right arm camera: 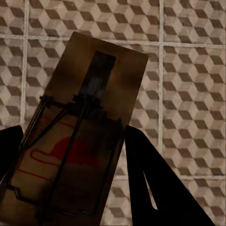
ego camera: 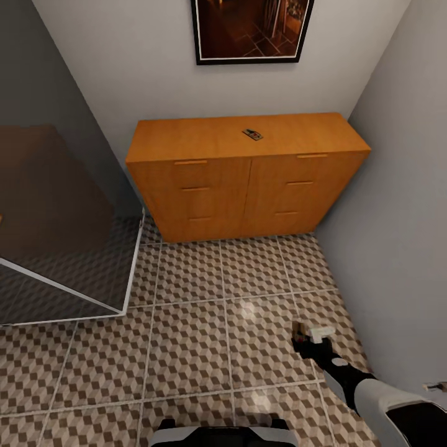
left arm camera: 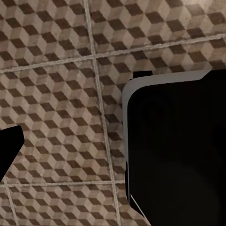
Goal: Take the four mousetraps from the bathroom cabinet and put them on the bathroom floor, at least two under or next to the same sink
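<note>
R gripper (right arm camera: 70, 188) is closed on a mousetrap (right arm camera: 82, 136), dark fingers either side of the board's long edges, wire and red mark facing the cam. Held flat-ish above the bathroom floor (right arm camera: 188, 70), prob so it can be set down without tipping. In the head view the R gripper (ego camera: 308, 338) hangs low near the right wall, well apart from the cabinet (ego camera: 248, 180). L arm: wrist cam looks at tile and the robot's own dark body; can't tell if that gripper is open or closed. Another mousetrap (ego camera: 252, 134) lies on the cabinet top, toward the back, not yet fetched. Sink isn't visible from here, so placement vs. sink can't be judged.
</note>
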Controlling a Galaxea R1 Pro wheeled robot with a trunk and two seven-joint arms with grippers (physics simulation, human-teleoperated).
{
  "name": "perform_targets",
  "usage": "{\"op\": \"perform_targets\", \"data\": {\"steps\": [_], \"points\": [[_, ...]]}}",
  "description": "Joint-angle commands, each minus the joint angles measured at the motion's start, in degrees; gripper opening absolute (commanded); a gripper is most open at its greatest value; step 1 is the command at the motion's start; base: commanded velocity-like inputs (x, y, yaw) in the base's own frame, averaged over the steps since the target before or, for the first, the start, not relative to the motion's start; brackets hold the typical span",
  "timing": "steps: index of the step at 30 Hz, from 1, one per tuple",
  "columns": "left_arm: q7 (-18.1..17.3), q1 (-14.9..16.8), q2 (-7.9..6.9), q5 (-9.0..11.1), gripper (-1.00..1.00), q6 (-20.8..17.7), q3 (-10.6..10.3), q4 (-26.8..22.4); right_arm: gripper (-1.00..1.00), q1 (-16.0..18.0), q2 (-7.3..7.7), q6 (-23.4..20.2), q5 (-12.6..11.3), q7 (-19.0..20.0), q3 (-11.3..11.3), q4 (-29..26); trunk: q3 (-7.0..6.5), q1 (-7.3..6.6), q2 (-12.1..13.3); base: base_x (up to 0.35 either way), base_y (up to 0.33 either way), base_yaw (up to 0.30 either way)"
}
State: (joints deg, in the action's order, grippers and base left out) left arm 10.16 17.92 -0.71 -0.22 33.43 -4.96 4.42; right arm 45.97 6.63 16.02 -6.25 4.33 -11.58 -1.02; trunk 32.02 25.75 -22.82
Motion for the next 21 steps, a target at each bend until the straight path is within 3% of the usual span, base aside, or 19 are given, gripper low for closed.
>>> {"op": "perform_targets", "data": {"steps": [1, 7, 9, 10, 13, 21], "points": [[0.39, 0.09, 0.02, -0.04, 1.0, 0.32, -0.49, 0.24, -1.0, -0.93, -0.02, 1.34, -0.77, 0.61, -0.29, 0.06, 0.06, 0.03, -0.09, 0.0, 0.0, 0.0], [0.45, 0.1, 0.0, -0.04, 1.0, 0.32, -0.45, 0.2, -1.0, -10.22, -1.32, 12.59, -0.66, 3.86, -0.29, 0.06, 0.06, 0.03, -0.09, 0.0, 0.0, 0.0], [0.47, 0.08, 0.0, -0.04, 1.0, 0.32, -0.47, 0.17, -1.0, -13.69, -2.22, 18.42, -0.58, 4.35, -0.29, 0.1, 0.06, 0.03, -0.09, 0.0, 0.0, 0.0], [0.44, 0.1, 0.0, -0.04, 1.0, 0.33, -0.48, 0.1, -1.0, -18.09, -3.16, 26.66, -0.54, 4.39, -0.29, 0.13, 0.06, 0.03, -0.09, 0.0, 0.0, 0.0], [0.46, 0.08, 0.02, -0.04, 1.0, 0.33, -0.48, 0.07, -1.0, -21.68, -4.49, 34.32, -0.56, 3.91, -0.29, 0.15, 0.06, 0.03, -0.09, 0.0, 0.0, 0.0], [0.47, 0.09, 0.0, -0.04, 1.0, 0.4, -0.48, 0.06, -1.0, -23.02, -4.94, 37.52, -0.68, 1.38, -0.21, 0.15, 0.06, 0.03, -0.09, 0.0, 0.0, 0.0]]}}
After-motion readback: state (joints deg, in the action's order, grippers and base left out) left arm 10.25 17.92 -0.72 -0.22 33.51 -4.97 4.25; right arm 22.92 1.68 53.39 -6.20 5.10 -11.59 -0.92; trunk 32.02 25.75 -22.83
